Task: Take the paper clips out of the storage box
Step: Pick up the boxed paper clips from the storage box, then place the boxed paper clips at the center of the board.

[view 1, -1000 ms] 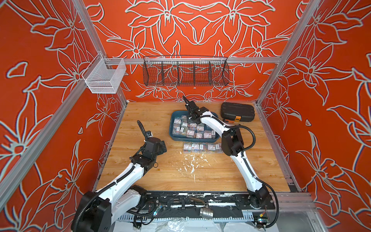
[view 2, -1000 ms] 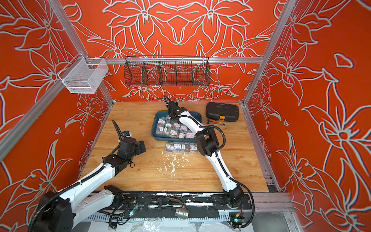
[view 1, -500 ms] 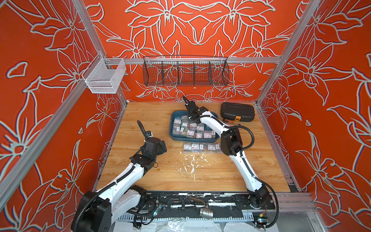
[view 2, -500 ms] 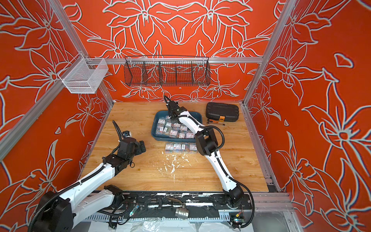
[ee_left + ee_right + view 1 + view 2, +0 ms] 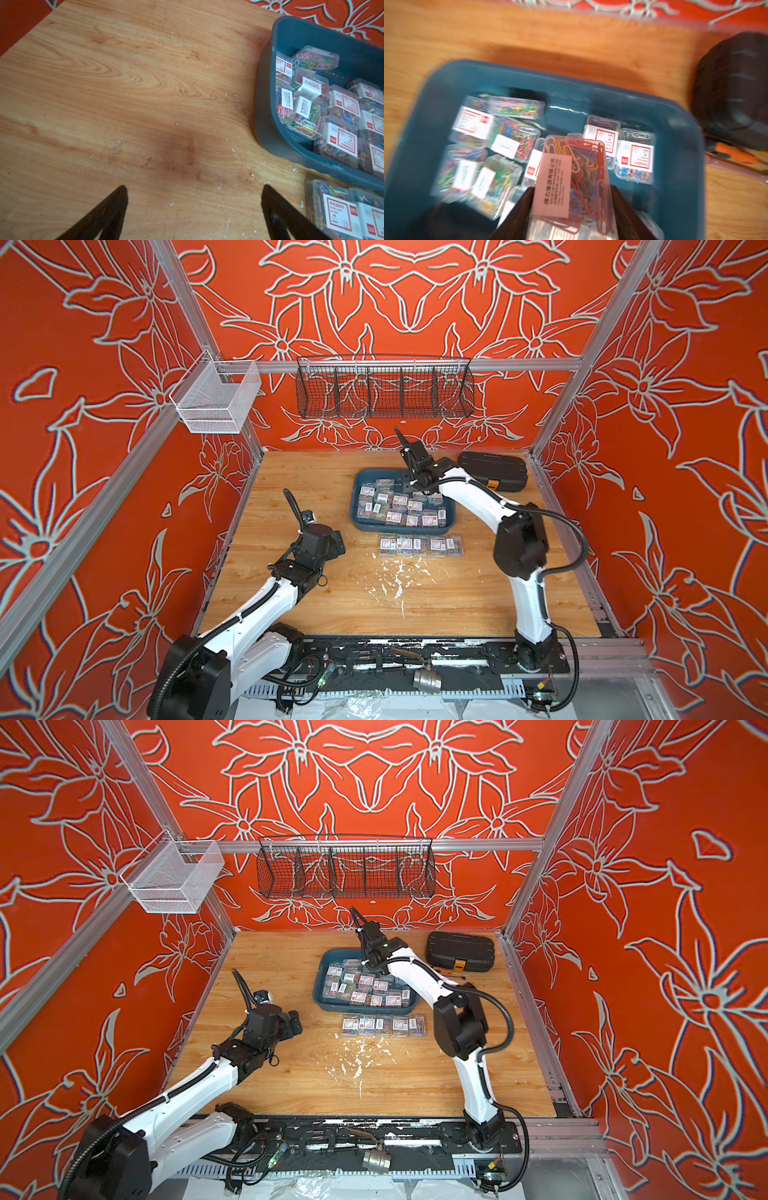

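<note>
In both top views: small clear boxes of coloured paper clips [image 5: 399, 506], white-and-red labels, heaped in the dark teal tray [image 5: 319, 986] at the far middle of the table [image 5: 291, 497]; a row [image 5: 419, 546] of five more just in front. Left wrist view: left claw [image 5: 193, 207] spread wide over bare table beside the tray. Right wrist view, blurred: right claw [image 5: 571, 188] clamped on one clip box [image 5: 583, 166], held over the rest in the tray.

Wooden table [image 5: 299, 489]: teal storage box [image 5: 356, 506] sits near the far edge, roughly centre. Row of five clear boxes of paper clips [image 5: 420, 546] on the wood just in front of it. Black ribbed case [image 5: 492, 470] in the far right corner, orange-handled tool [image 5: 735, 154] just beside it. White flecks [image 5: 399, 576] scattered mid-surface.
</note>
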Motion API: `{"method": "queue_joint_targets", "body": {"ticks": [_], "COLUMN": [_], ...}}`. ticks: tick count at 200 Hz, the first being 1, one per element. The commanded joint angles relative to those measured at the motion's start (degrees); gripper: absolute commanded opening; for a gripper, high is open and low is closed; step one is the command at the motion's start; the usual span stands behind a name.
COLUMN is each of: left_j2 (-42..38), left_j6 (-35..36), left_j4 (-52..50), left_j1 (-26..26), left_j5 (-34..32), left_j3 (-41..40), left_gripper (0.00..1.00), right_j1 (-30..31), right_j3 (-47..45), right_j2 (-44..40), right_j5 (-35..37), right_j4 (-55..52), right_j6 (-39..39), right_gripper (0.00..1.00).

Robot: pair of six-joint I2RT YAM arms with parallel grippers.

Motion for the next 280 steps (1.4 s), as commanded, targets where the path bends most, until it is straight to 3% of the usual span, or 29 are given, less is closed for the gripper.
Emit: {"method": "queue_joint_targets", "body": {"ticks": [1, 95, 143, 199, 280], "left_j2": [-0.3, -0.5, -0.4, 0.2, 0.7], "left_j6": [-0.3, -0.2, -0.3, 0.0, -0.2], "left_j4": [0.7, 0.6, 0.4, 0.5, 0.2], "left_j1": [0.3, 0.4, 0.4, 0.4, 0.4], "left_j5": [0.3, 1.3, 1.6, 2.1, 2.0], "left_j3": [0.1, 0.0, 0.0, 0.3, 0.6], "left_gripper": [0.97, 0.97, 0.98, 0.97, 0.97], "right_j1": [-0.3, -0.5, -0.8, -3.3, -7.1], "right_j3": [-7.2, -49.1, -65.2, -73.2, -76.4], "right_j2": [-7.3, -42.0, -54.2, -53.8, -44.8], "right_j5": [0.2, 9.3, 14.2, 12.5, 6.0], "right_j4": [5.3, 15.7, 17.7, 20.4, 28.1], "right_j6": [-0.1, 3.3, 7.1, 11.8, 15.8], "right_gripper": [0.44, 0.44, 0.45, 0.45, 0.45]}}
